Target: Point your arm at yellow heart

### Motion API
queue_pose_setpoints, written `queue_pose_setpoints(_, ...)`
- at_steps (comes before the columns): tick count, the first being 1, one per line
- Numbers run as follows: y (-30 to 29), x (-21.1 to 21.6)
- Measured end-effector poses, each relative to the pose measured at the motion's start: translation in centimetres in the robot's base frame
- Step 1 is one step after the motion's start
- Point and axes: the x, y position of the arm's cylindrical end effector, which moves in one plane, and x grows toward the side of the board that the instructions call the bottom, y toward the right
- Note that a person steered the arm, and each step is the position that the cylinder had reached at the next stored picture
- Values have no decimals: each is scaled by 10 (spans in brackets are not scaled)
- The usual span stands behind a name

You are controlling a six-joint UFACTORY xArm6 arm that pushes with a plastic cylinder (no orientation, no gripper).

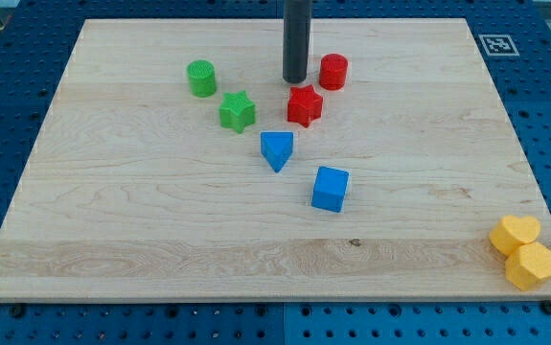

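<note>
- Pushing straight across the board [160,240] could go wrong — the blue triangle [276,149] and the blue cube [330,188] sit between my tip [295,80] and the view's bottom edge, so they could get bumped along.
- My tip is up near the view's top, just beside the red star [305,104] and the red round block [333,72]. A sloppy start could knock either one.
- My tip is only a plain rod. It has nothing to open or close, and it holds nothing.
- The yellow heart [515,233] is well apart from my tip, way down in the view's bottom right corner, close to the board's edge.
- It touches another yellow block [532,265], which looks six-sided, though I can't be sure from here.
- Going too fast at the end could shove the heart — or its yellow neighbor — right off the board.
- Stopping at the wrong yellow block is easy too, since the two sit tight together.
- The green round block [200,78] and the green star [238,111] are off to the view's left, out of the way.
- No box, bowl or tray shows, so nothing is inside anything.
</note>
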Motion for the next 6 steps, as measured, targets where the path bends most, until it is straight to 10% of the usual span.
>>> queue_pose_setpoints(6,86,-105)
